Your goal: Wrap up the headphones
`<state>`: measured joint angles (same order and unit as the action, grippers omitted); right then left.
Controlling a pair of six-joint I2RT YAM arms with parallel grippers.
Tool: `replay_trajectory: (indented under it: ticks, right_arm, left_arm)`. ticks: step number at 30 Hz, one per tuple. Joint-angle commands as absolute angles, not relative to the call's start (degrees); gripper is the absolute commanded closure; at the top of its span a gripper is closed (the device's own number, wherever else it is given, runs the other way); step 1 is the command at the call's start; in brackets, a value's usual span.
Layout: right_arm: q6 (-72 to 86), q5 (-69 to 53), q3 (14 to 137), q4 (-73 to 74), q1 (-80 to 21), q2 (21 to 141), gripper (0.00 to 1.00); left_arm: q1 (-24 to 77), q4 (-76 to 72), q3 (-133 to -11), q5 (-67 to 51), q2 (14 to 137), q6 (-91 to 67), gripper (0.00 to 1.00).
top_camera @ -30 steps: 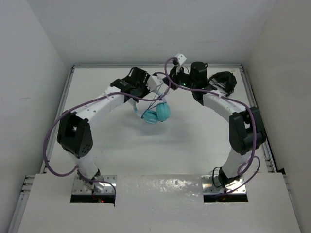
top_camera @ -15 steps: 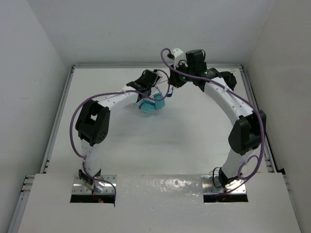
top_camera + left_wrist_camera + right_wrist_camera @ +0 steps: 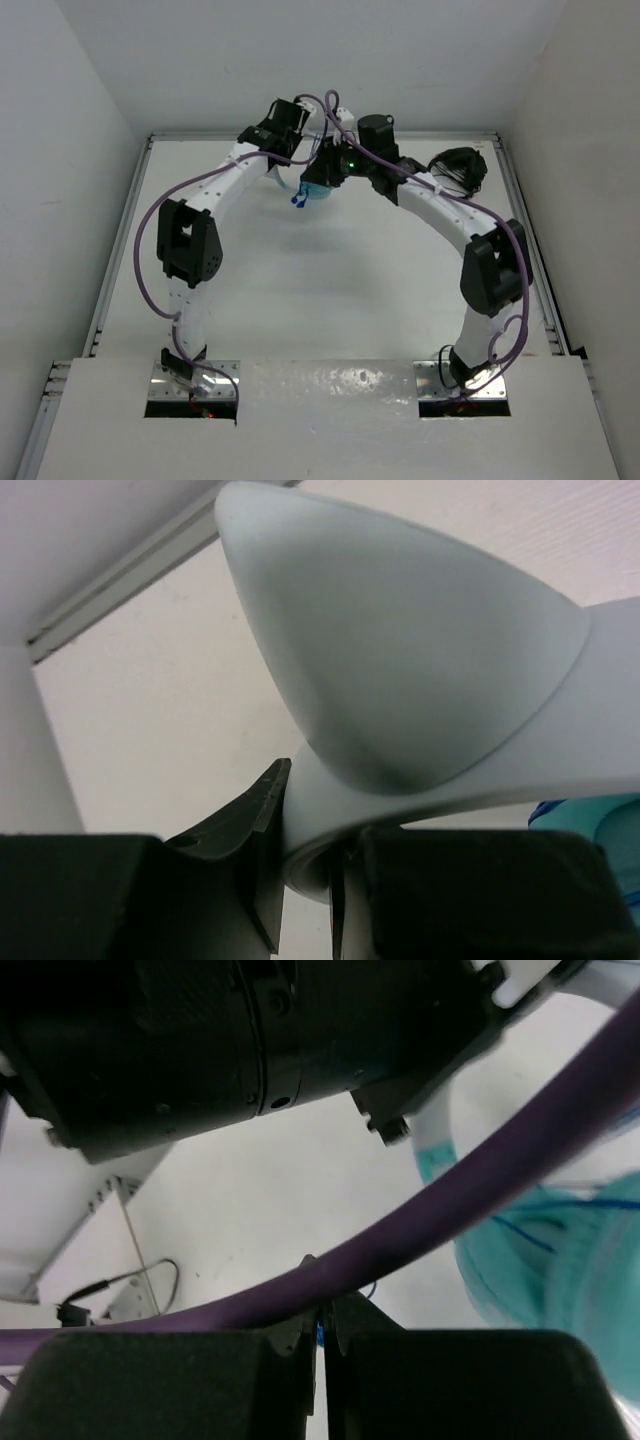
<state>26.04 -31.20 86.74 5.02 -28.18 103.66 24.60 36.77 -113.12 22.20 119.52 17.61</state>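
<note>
Mid-wrap at the far side of the table [image 3: 250,290], the left gripper [image 3: 310,880] clamps narrow jaws on the pale headband [image 3: 400,680] of the teal headphones [image 3: 316,190] while the right gripper [image 3: 322,1330], jaws near-shut, seems to pinch the blue cable [image 3: 298,199], which next probably needs winding tautly round the ear cups [image 3: 570,1280].

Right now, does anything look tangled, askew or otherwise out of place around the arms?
Yes. A purple arm cable runs right across the right wrist view, just past the right tool, which sits close to the headphones at the far edge of the table. It could snag.
</note>
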Motion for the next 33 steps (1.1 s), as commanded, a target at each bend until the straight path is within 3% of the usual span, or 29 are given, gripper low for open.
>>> replay_trajectory:
  ticks: [1,6,12,13,14,16,20,24,33]
  right_arm:
    - [35.8,-38.1,86.1,-9.0,-32.0,106.2,1.0]
    - [32.0,-30.9,87.3,-4.4,-32.8,110.5,0.95]
    - [26.6,-22.6,82.3,-7.4,-33.0,111.4,0.89]
    - [26.3,-20.8,79.7,-8.9,-33.0,111.4,0.85]
    - [26.0,-19.9,78.2,-11.7,-33.0,111.1,0.75]
    - [25.7,-17.0,75.2,-12.8,-32.9,110.5,0.72]
    - [24.4,-10.8,73.2,-12.7,-32.3,108.6,0.56]
    - [21.1,-10.8,69.9,-15.0,-32.3,106.2,0.44]
    - [6.2,-21.0,57.8,-11.8,-32.3,92.8,0.32]
  left_arm:
    - [22.6,40.0,-119.4,12.0,120.2,8.5,1.0]
    - [19.5,44.6,-123.0,0.8,119.0,4.7,1.0]
    - [18.2,45.1,-121.4,-3.5,114.5,3.5,1.0]
    - [17.9,45.4,-121.6,-4.6,114.2,3.1,1.0]
    - [17.6,46.0,-121.6,-5.5,113.6,2.9,1.0]
    - [17.5,47.1,-121.3,-7.4,112.9,3.1,1.0]
    - [17.5,48.2,-118.1,-7.6,110.3,4.6,1.0]
    - [17.4,50.3,-117.1,-6.5,110.3,5.9,1.0]
    - [17.4,54.5,-120.9,-2.6,113.2,10.6,1.0]
